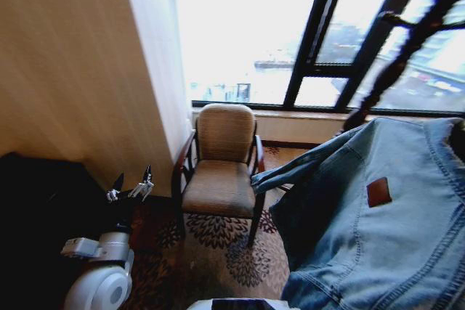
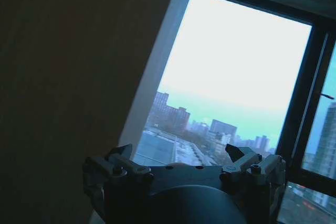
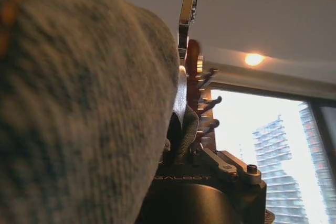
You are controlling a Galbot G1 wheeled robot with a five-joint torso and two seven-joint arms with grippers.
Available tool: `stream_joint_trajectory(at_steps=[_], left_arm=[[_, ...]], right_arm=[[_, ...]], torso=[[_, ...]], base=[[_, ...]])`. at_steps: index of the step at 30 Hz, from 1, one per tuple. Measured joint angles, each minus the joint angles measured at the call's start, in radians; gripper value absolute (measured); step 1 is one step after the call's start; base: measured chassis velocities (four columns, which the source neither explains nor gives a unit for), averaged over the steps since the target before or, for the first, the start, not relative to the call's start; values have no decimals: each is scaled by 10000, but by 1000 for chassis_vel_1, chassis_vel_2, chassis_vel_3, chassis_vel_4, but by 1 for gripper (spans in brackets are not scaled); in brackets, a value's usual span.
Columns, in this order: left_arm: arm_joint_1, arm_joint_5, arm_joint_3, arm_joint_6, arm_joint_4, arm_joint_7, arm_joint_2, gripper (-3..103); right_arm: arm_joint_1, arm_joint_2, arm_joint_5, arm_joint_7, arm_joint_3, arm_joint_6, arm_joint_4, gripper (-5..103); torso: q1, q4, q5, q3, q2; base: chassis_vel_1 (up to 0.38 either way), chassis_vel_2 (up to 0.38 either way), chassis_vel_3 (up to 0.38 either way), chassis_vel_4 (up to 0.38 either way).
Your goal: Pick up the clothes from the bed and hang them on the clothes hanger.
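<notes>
Jacket: the light blue, faded denim jacket (image 1: 370,230) hangs raised on the right of the head view, back side showing, with a small brown leather patch (image 1: 378,192) on it; one sleeve (image 1: 305,165) trails out toward the chair. In the right wrist view the denim (image 3: 79,108) bulks close beside the right hand.
Right hand: the right hand (image 3: 184,129) is pinching a fold of the denim jacket, its fingers pressed together on the cloth just above the black housing marked GALBOT.
Beyond the right hand: a dark wooden post with short pegs (image 3: 202,93) rises past it, and a thin chrome strip (image 3: 188,3) stands above.
Left hand: the left hand (image 1: 131,188) is held low and well apart from the jacket, beside the tan wall (image 1: 73,70); its fingers are spread, with nothing between them (image 2: 181,158).
Between the hands: a brown upholstered armchair with dark wooden arms (image 1: 221,168) on a patterned carpet (image 1: 232,252).
Behind: a large window with a black frame (image 1: 312,34).
</notes>
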Motion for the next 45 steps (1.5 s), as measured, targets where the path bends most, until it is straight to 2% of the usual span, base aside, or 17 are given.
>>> stream_joint_trajectory(at_steps=[18, 23, 27, 30, 45], left_arm=[[-214, -102, 85, -1, 248, -5, 261, 100], [-322, -94, 131, 18, 286, -248, 260, 100], [-385, -123, 132, 31, 308, -311, 264, 100], [-403, -123, 171, 17, 372, -310, 262, 100], [-588, -219, 223, -26, 570, -260, 290, 100]], right_arm=[[-89, 468, -257, -131, -267, 219, -12, 19], [-71, 483, -261, -161, -249, 246, -12, 19], [-60, 508, -261, -198, -238, 277, -12, 19], [-32, 545, -282, -220, -263, 283, -12, 19], [117, 708, -483, -290, -580, 285, -11, 19]], torso=[[0, 0, 0, 0, -1], [0, -2, 0, 0, -1], [0, -2, 0, 0, 0], [0, 8, 0, 1, 0], [-2, 1, 0, 0, 1]], base=[[-119, -132, -127, -125], [-122, -114, -98, -110], [-60, -44, -61, -76], [0, 0, 0, 0], [-11, 6, 5, -7]])
